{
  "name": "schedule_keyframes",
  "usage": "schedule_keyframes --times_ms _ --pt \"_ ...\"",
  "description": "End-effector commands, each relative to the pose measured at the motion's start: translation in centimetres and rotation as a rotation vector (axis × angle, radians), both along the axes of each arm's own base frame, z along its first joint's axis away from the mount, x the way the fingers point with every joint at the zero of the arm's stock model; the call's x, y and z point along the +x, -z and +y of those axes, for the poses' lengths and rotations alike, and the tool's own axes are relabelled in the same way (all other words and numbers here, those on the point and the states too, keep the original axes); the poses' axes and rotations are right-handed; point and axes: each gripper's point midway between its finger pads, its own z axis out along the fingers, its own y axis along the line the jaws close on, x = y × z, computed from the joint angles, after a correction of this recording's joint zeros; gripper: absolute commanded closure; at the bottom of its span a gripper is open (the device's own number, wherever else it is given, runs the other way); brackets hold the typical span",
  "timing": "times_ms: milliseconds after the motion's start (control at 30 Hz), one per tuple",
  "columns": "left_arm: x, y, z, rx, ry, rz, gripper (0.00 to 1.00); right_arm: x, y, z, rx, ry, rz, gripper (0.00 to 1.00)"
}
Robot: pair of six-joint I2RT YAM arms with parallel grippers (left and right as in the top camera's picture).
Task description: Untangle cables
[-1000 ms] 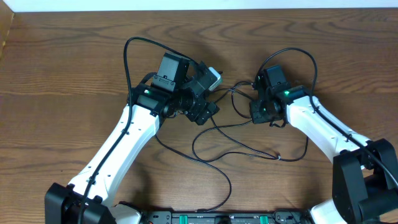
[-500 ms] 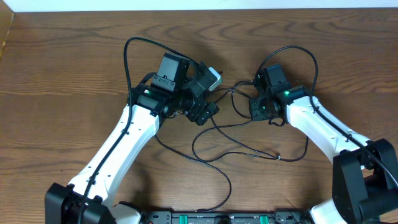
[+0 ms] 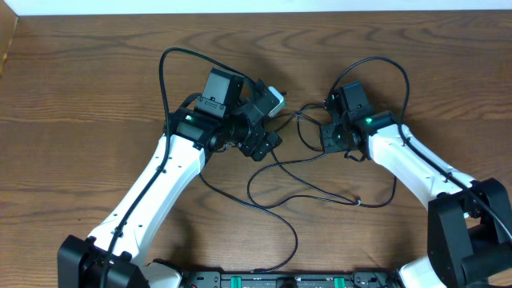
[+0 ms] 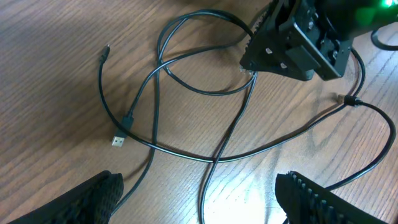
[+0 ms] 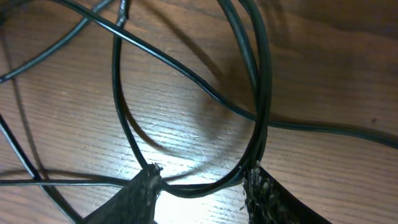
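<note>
Brown wood-grain table (image 3: 80, 96) fills the whole scene. On the left side, the left gripper (image 4: 199, 199) is held above the wood with its fingers (image 4: 93, 199) spread wide apart and nothing between them. Just ahead of those fingers the black cables (image 4: 186, 155) are seen crossing in loose loops, and a metal-tipped plug (image 4: 118, 140) is lying flat on the board, slightly to the left of the gap. Further right, the right gripper (image 5: 202, 186) is pressed low to the table; its fingers (image 5: 264, 193) are parted, and a curved loop of cable is seen between them, touching the inner face of each, though a firm pinch cannot be told.
</note>
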Motion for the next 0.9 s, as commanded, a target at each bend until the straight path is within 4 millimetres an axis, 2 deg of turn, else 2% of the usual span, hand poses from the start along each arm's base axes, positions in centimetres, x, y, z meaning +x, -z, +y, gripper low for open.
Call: schedule_keyframes --times_ms 0,333,867 --pt "-0.1 -0.3 -0.2 -0.012 -0.001 0.004 0.16 -0.7 1.0 -0.3 -0.015 0.009 0.014 0.58" --pt "-0.1 -0.3 -0.2 -0.012 -0.001 0.004 0.16 -2.1 3.0 -0.8 -0.021 0.010 0.031 0.57" --pt "-0.1 -0.3 -0.2 -0.012 0.000 0.003 0.16 -1.3 2.8 -0.5 0.001 0.031 0.000 0.58"
